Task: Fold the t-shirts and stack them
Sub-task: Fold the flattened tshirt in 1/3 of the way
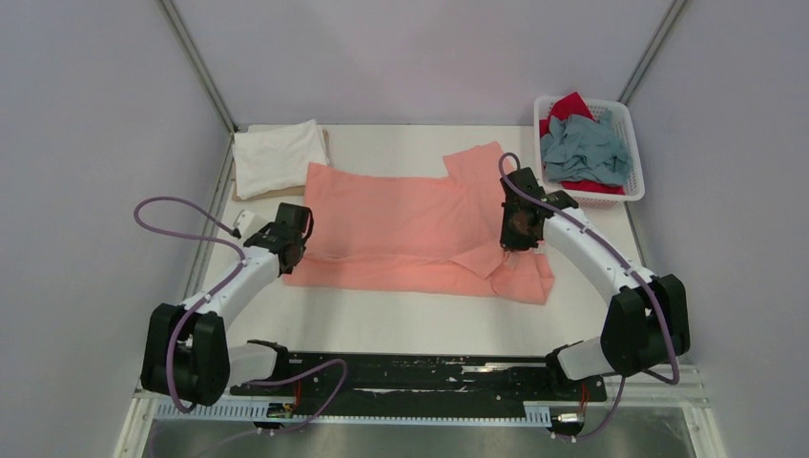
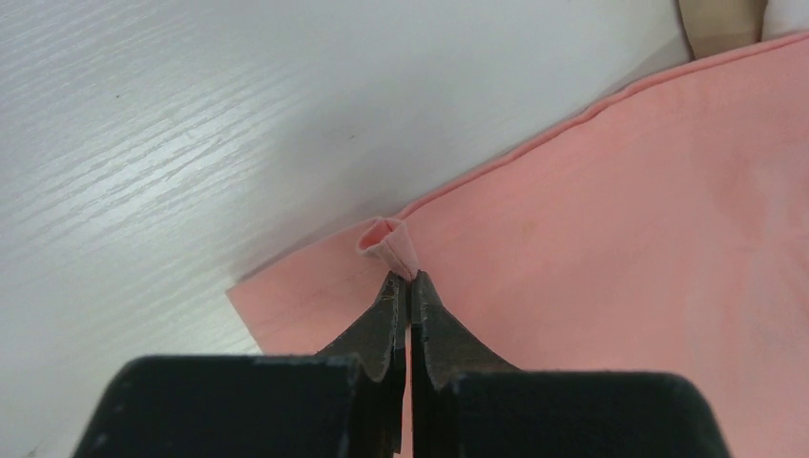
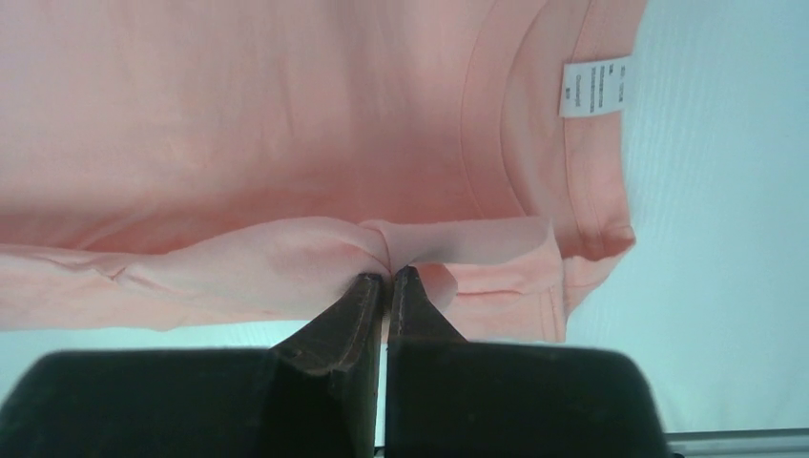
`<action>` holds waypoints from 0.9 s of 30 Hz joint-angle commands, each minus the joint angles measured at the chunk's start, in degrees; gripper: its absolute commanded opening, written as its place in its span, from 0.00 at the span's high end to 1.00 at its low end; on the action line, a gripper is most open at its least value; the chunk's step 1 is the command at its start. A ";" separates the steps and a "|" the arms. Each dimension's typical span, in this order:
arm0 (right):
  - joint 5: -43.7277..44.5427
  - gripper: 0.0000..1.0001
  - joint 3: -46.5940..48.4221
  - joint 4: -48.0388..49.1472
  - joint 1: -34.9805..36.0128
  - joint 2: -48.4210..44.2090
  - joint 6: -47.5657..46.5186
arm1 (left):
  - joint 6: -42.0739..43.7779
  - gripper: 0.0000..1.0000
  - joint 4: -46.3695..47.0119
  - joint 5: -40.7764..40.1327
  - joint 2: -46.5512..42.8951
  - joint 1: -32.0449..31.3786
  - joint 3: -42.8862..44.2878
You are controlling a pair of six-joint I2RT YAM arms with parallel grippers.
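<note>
Salmon-pink cotton t-shirt (image 1: 401, 224): it lies spread over the middle of the white table (image 1: 401, 320), stretched from left to right between the two arms. It is mostly flat, and the near right corner is rumpled and doubled over itself.
Far sleeve: one short sleeve points toward the back of the table on the right side.
Collar: the right wrist view shows the ribbed neck opening with a small white sewn-in label (image 3: 596, 86) inside it. Its print is too small to read.
Left gripper (image 2: 408, 281): it sits low at the shirt's left edge. The jaws are pressed together on a small loop of the pink hem, which puckers up just beyond the tips.
Right gripper (image 3: 384, 279): it is down on the shirt's right side, near the collar. The jaws are pressed together on a gathered fold of pink cloth that bunches at the tips.
Folded white cotton t-shirt (image 1: 279, 156): it rests at the far left corner of the table, well apart from the left gripper and just beside the pink shirt's far left corner.
Thin tan board (image 2: 720, 24): it lies under the white shirt, with only a strip showing along the edge.
White plastic lattice basket (image 1: 634, 143): it stands at the far right corner of the table.
Grey-blue crumpled t-shirt (image 1: 584, 150): it is inside the basket, on top.
Red t-shirt (image 1: 570, 105): it is also in the basket, under the grey-blue one, showing at the far and near ends.
</note>
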 commanded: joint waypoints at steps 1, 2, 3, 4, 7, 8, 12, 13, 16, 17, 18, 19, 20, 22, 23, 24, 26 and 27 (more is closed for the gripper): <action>-0.45 1.00 3.77 5.02 -1.63 3.39 -2.04 | 1.73 1.00 3.88 -1.39 3.61 1.25 3.43; -0.64 1.00 4.10 5.82 -2.03 4.36 -2.03 | 1.71 1.00 3.92 -1.30 4.90 1.43 3.74; -1.14 1.00 4.52 6.66 -2.58 5.62 -2.37 | 1.66 1.00 4.11 -0.95 5.49 1.81 4.23; -1.71 0.99 5.28 6.94 -3.32 6.92 -2.70 | 1.75 1.00 4.25 -0.82 6.76 1.97 4.36; -2.08 0.96 8.68 7.58 -5.28 12.25 -3.05 | 2.15 0.95 5.11 0.41 9.74 3.08 5.73; -2.71 0.96 10.72 7.56 -5.93 14.70 -3.86 | 2.45 0.89 5.39 0.74 11.34 3.35 6.62; -4.70 0.83 23.89 4.51 -8.44 25.74 -5.77 | 4.85 0.53 5.20 2.93 15.12 4.94 10.28; -3.47 0.71 28.38 1.38 -8.51 28.31 -5.83 | 5.29 0.34 4.89 3.05 15.36 5.17 10.94; 2.40 0.38 37.20 -3.02 -8.51 30.81 -4.58 | 7.31 0.03 3.75 4.01 13.93 5.22 12.47; 3.85 0.26 37.61 -2.81 -8.41 29.63 -4.06 | 7.94 0.01 3.59 3.99 12.38 5.22 12.48; 4.73 0.16 36.96 -2.05 -8.31 27.59 -3.76 | 8.11 0.00 3.17 3.64 11.42 5.26 12.37; 5.01 0.11 35.32 -0.99 -8.07 25.11 -3.90 | 8.38 0.00 2.86 3.50 9.67 5.28 12.21; 4.83 0.06 33.06 0.29 -7.78 22.64 -3.88 | 8.73 0.00 2.57 3.78 8.66 5.28 11.71; 2.56 0.00 25.17 3.00 -7.18 17.23 -4.08 | 10.28 0.00 2.86 5.49 5.93 5.22 10.65; 0.71 0.00 20.86 4.58 -6.97 14.27 -3.56 | 11.82 0.00 3.28 6.49 4.34 5.26 10.20; -1.56 0.00 16.48 6.70 -6.97 11.34 -3.00 | 12.78 0.00 4.27 9.30 3.71 5.23 9.45; -9.59 0.00 7.73 12.74 -6.93 6.63 -2.97 | 15.11 0.00 5.78 14.08 2.36 5.15 8.28; -17.55 0.00 4.13 15.87 -6.82 5.13 -3.52 | 16.79 0.00 6.99 15.70 1.93 5.10 7.61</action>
